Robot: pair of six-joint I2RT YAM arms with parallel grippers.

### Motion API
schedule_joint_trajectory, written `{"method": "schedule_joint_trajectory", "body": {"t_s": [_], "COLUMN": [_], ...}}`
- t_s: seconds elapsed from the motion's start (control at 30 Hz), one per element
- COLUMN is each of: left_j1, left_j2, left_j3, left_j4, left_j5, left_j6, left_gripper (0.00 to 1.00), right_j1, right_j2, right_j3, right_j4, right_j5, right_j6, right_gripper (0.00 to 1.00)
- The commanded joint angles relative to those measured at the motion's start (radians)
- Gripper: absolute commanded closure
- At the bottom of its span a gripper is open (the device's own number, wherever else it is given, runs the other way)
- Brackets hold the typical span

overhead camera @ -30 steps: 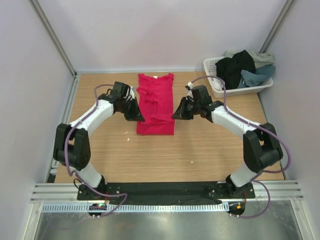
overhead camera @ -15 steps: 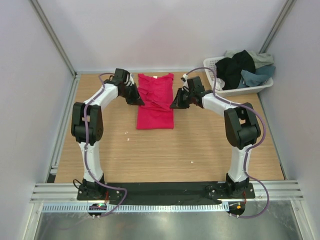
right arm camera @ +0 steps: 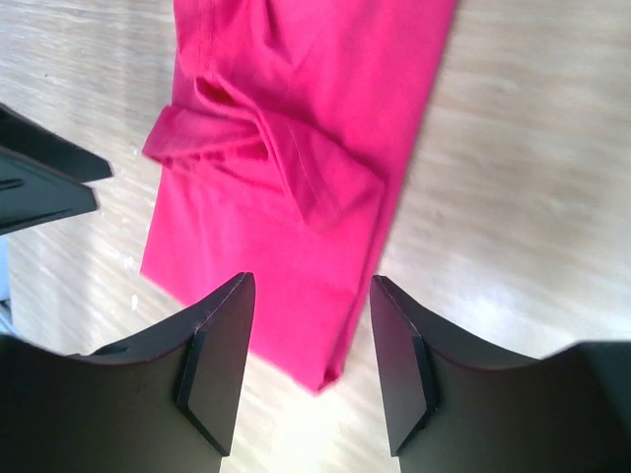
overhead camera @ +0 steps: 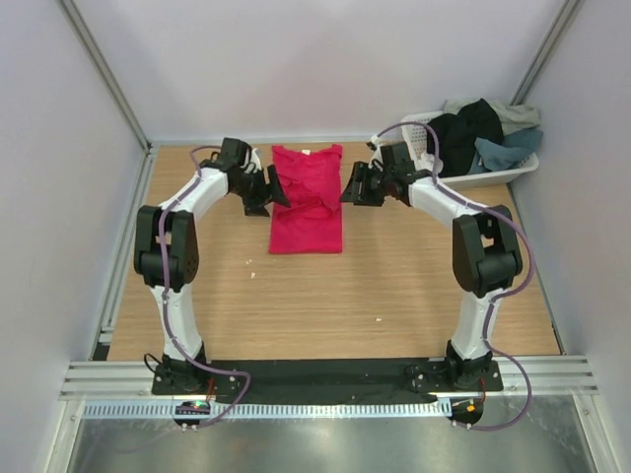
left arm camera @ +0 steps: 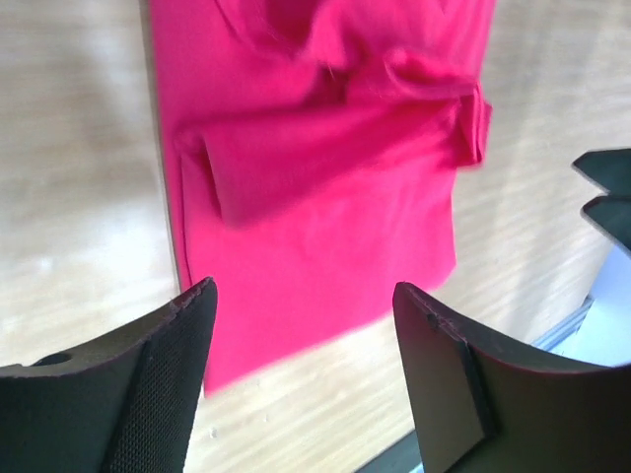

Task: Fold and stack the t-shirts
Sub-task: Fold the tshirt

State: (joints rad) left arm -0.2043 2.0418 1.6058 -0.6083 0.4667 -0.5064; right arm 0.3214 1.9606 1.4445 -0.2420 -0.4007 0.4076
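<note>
The crimson-pink t-shirt [overhead camera: 307, 202] lay flat on the bench [overhead camera: 394, 286], close to the middle of the far edge. It was folded into a narrow strip, with both sleeves turned in over the chest. Its long axis ran from the far edge toward the near edge, and the collar pointed at the far edge. A small pale patch sat inside the collar, too small for us to read.

The left gripper [overhead camera: 279, 193] stood just beside the shirt's left side, level with the folded sleeves. Through the left wrist camera we saw this gripper [left arm camera: 303, 296] with its fingers [left arm camera: 168, 374] spread wide. Nothing was between them, and the shirt [left arm camera: 325, 187] showed through the gap. The right gripper [overhead camera: 347, 189] stood just beside the shirt's right side, facing the left one across the cloth. From its own wrist camera this gripper [right arm camera: 311, 284] was likewise parted and held nothing, with the shirt [right arm camera: 296, 148] lying beyond it. Neither gripper touched the cloth.

In the far right corner of the bench sat a white lattice basket [overhead camera: 498, 174]. It held a black shirt [overhead camera: 463, 133], a slate-blue shirt [overhead camera: 503, 153] and a pale grey-green shirt [overhead camera: 513, 113], heaped loosely and spilling over its rim.
</note>
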Motion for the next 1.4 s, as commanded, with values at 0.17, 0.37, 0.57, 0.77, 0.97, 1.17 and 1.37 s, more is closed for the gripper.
{"method": "schedule_joint_trajectory", "body": {"t_s": [0.17, 0.37, 0.57, 0.77, 0.97, 1.17, 1.37], "left_j1": [0.009, 0.011, 0.014, 0.016, 0.023, 0.031, 0.036], "left_j2": [-0.204, -0.172, -0.109, -0.065, -0.037, -0.023, -0.017], "left_j3": [-0.234, -0.375, -0.374, -0.339, -0.323, -0.325, -0.331], "left_j4": [-0.056, -0.013, 0.037, 0.051, 0.051, 0.051, 0.059], "left_j5": [0.070, 0.127, 0.162, 0.168, 0.161, 0.150, 0.150], "left_j6": [0.003, -0.078, -0.116, -0.127, -0.127, -0.129, -0.133], "left_gripper": [0.24, 0.25, 0.25, 0.26, 0.29, 0.35, 0.51], "right_j1": [-0.015, 0.004, 0.007, 0.019, 0.034, 0.042, 0.050], "right_j2": [-0.200, -0.190, -0.135, -0.063, -0.008, 0.024, 0.043], "right_j3": [-0.317, -0.429, -0.400, -0.339, -0.297, -0.280, -0.269], "right_j4": [0.004, 0.041, 0.073, 0.098, 0.104, 0.112, 0.112], "right_j5": [-0.203, -0.248, -0.244, -0.247, -0.251, -0.257, -0.262], "right_j6": [0.118, 0.148, 0.152, 0.165, 0.174, 0.180, 0.181], "right_gripper": [0.44, 0.44, 0.44, 0.45, 0.45, 0.45, 0.60]}}
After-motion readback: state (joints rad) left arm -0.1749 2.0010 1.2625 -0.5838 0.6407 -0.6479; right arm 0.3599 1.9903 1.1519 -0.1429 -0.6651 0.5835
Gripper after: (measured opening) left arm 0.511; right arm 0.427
